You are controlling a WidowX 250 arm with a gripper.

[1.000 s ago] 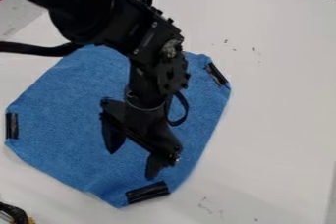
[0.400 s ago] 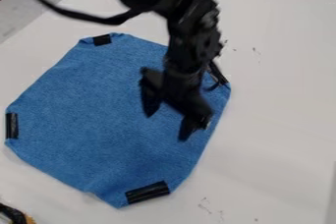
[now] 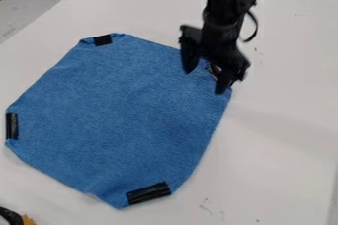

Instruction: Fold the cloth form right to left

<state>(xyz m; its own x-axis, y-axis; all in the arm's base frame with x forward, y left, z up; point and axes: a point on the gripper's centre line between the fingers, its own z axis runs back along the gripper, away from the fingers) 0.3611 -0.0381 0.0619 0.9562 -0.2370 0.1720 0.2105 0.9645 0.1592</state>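
The black gripper (image 3: 205, 82) is over the upper right corner of the blue cloth, its two fingers spread apart. Partly behind it, the black clip (image 3: 214, 71) on that corner shows between the fingers. The cloth (image 3: 119, 115) lies spread out and unfolded, with black clips at its other corners: top left (image 3: 102, 40), far left (image 3: 12, 126) and bottom (image 3: 148, 193). Whether the fingertips touch the cloth, I cannot tell.
The white table (image 3: 284, 120) extends around the cloth, with its far edge at the upper right. A black and yellow object (image 3: 15, 217) sits at the lower left corner. Dark items stand beyond the table at the top right.
From over the cloth's lower middle, the gripper has moved up and right to the upper right corner, staying open. The top left clip has come into sight. The cloth has not moved.
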